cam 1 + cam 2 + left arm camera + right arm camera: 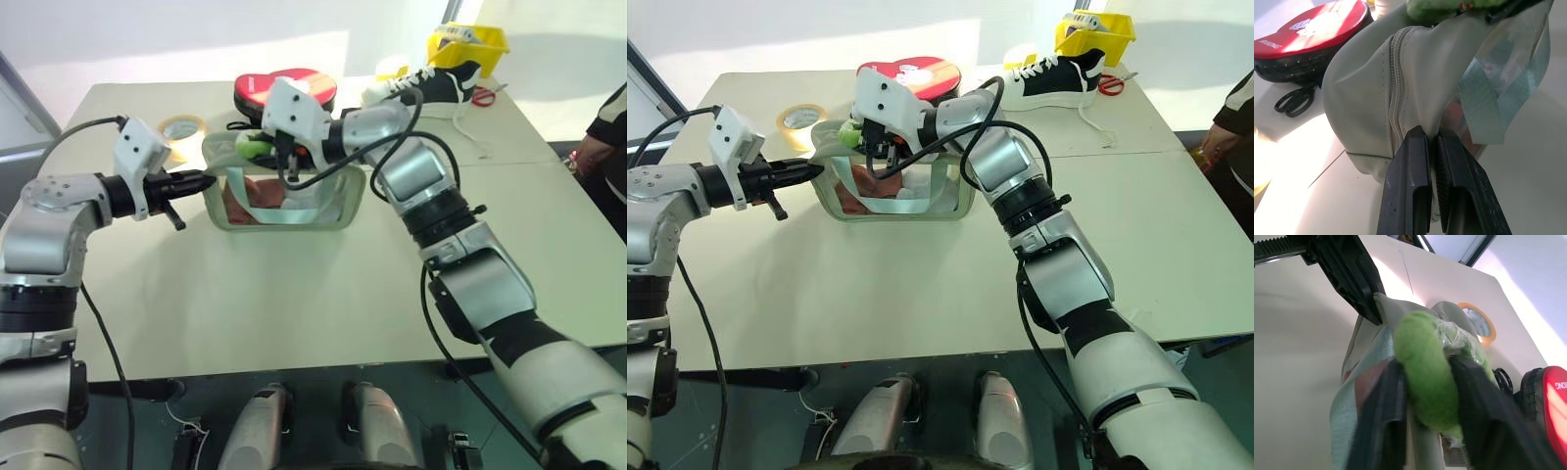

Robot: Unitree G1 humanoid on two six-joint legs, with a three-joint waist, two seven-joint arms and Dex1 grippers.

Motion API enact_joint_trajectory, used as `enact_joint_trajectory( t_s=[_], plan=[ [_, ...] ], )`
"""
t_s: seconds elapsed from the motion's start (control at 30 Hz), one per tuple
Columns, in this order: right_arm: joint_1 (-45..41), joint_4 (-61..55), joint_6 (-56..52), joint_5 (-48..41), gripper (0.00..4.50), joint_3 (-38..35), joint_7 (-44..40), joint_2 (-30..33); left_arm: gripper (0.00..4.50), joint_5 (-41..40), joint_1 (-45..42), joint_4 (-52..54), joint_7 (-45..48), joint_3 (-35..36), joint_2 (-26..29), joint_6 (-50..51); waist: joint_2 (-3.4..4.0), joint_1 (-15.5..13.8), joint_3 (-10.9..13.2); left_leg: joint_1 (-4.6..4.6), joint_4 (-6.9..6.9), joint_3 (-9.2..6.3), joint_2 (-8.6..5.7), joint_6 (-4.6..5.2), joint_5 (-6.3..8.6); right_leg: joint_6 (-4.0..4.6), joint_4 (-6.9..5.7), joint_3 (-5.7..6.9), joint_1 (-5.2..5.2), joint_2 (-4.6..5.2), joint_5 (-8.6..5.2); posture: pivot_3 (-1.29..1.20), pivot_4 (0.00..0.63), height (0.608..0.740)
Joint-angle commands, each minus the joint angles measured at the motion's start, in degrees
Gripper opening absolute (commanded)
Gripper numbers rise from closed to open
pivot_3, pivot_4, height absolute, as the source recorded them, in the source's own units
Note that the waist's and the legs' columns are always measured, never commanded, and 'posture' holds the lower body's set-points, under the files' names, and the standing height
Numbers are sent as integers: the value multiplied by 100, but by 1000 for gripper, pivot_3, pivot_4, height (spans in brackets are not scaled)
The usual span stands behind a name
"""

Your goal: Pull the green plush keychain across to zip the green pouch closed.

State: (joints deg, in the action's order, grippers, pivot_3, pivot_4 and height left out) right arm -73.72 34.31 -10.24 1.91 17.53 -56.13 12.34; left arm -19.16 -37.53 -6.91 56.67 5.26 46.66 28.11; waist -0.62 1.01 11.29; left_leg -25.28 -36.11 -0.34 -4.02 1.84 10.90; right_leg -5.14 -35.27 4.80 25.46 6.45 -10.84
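Gripping the green plush keychain (1426, 377), the right hand (1425, 396) is clenched; the left hand (1434, 166) pinches the green pouch (1366, 83) end.

The red heart-shaped box (1312, 27) carries white lettering on its lid; no complete word is legible. No other readable text, numbers or signs appear on any item.

Bright daylight from the far side, washed-out glare along the back of the cream table (294, 294), soft shadows falling toward the camera, red heart-shaped box (1308, 29) slightly overexposed in the left wrist view, green plush keychain (1425, 377) close and soft-focused, head views sharp.
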Motion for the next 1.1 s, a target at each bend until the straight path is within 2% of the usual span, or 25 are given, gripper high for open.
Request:
enact_joint_trajectory(
  t_s=[0.03, 0.2, 0.33, 0.57, 0.67, 0.8, 0.9, 1.0, 1.1],
  plan=[
    [-231, -491, -195, -217, 66, -361, -18, 159, 0, -23, -147, 70, -43, 121, 2, -154, 0, -6, 0, 0, 0, 0, 0, 0, 0, 0, 0, 0, 0, 0, 0, 0, 150, 740],
    [-85, -1330, -988, -490, 66, -794, -34, 684, 0, -18, -112, 62, -22, 95, -42, -174, 0, -36, 0, 0, -2, -1, -1, 1, 1, 0, 0, 0, -3, 2, 0, 0, 150, 740],
    [119, -1784, -1379, -354, 66, -973, 231, 1274, 0, -8, -85, 43, -7, 73, -59, -205, 0, -34, 0, -1, -2, -1, -1, 1, 1, 0, 1, -1, -3, 4, 0, 0, 150, 740],
    [1145, -1678, -530, 648, 66, -763, 1025, 2504, 0, 36, -156, -53, -2, -11, -144, -248, -1, -45, 0, -2, -3, 0, -3, 4, 1, 0, 5, 0, -6, 8, 0, 0, 150, 740],
    [1732, -1569, -281, 927, 66, -715, 1379, 2687, 0, 35, -180, -40, 14, -34, -153, -220, -1, -34, 0, -3, -3, 2, -2, 5, 0, -1, 6, -1, -5, 9, 0, 0, 150, 740],
    [2502, -1433, -438, 798, 66, -858, 1775, 2319, 0, 25, -190, -47, 49, -64, -121, -199, -2, -26, -1, -1, -4, 2, 1, 7, -1, 0, 5, -3, -9, 8, 0, 0, 150, 740],
    [2989, -1199, -778, 423, 66, -1012, 2109, 1546, 0, 36, -204, -58, 57, -85, -123, -187, -4, -17, -3, 2, -7, 3, 4, 8, -1, 0, 3, -3, -12, 5, 0, 0, 150, 740],
    [3078, -991, -993, 212, 66, -1148, 2406, 954, 0, 51, -222, -50, 41, -111, -149, -179, -4, -22, -2, 3, -11, 2, 6, 8, -2, 0, 0, -4, -14, 2, 0, 0, 150, 740],
    [2992, -1050, -1230, 15, 66, -1255, 2479, 635, 0, 50, -235, -32, 32, -118, -151, -166, -6, -23, -3, 5, -13, 1, 6, 9, -2, 0, 0, -3, -16, 1, 0, 0, 150, 740]
  ],
)
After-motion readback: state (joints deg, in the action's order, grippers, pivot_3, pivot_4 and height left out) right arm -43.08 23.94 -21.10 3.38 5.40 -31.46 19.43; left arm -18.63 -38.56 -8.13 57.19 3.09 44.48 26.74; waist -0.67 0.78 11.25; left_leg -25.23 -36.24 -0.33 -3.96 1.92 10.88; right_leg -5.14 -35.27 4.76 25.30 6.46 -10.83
